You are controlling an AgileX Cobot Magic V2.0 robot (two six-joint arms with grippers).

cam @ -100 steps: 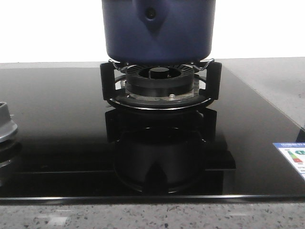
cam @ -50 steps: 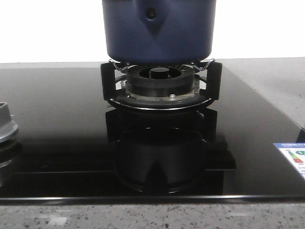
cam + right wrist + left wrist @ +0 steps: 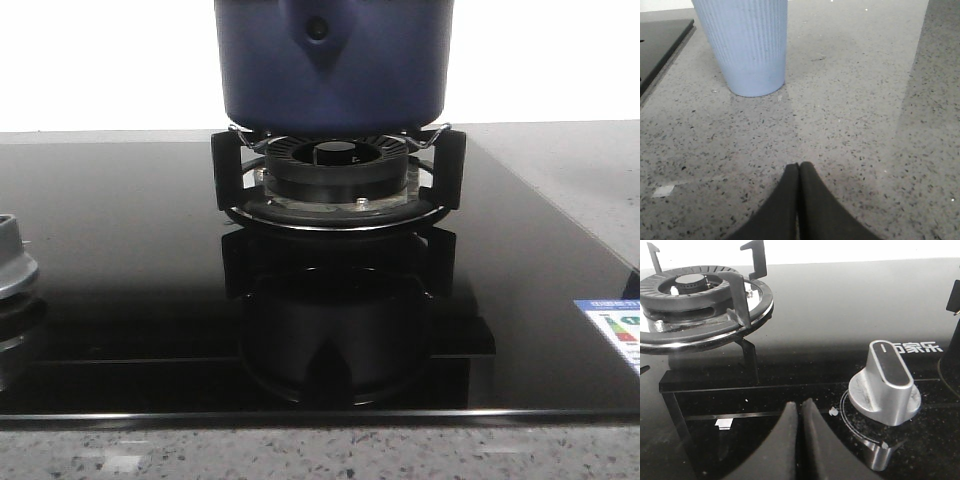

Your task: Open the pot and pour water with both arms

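The dark navy-blue pot (image 3: 335, 65) stands on the black burner grate (image 3: 337, 180) at the middle back of the front view; its top and lid are cut off by the frame edge. A shield-shaped bracket with a rivet (image 3: 317, 30) shows on its near side. Neither arm appears in the front view. My left gripper (image 3: 800, 405) is shut and empty, low over the black glass hob beside a silver knob (image 3: 885, 385). My right gripper (image 3: 799, 166) is shut and empty over the speckled grey counter, a short way from a pale blue ribbed cup (image 3: 744, 45).
A second, bare burner with a grate (image 3: 700, 295) shows in the left wrist view. A silver knob (image 3: 12, 262) sits at the hob's left edge in the front view. An energy label (image 3: 612, 328) is stuck at the hob's right front. The hob's edge (image 3: 662, 50) borders the counter.
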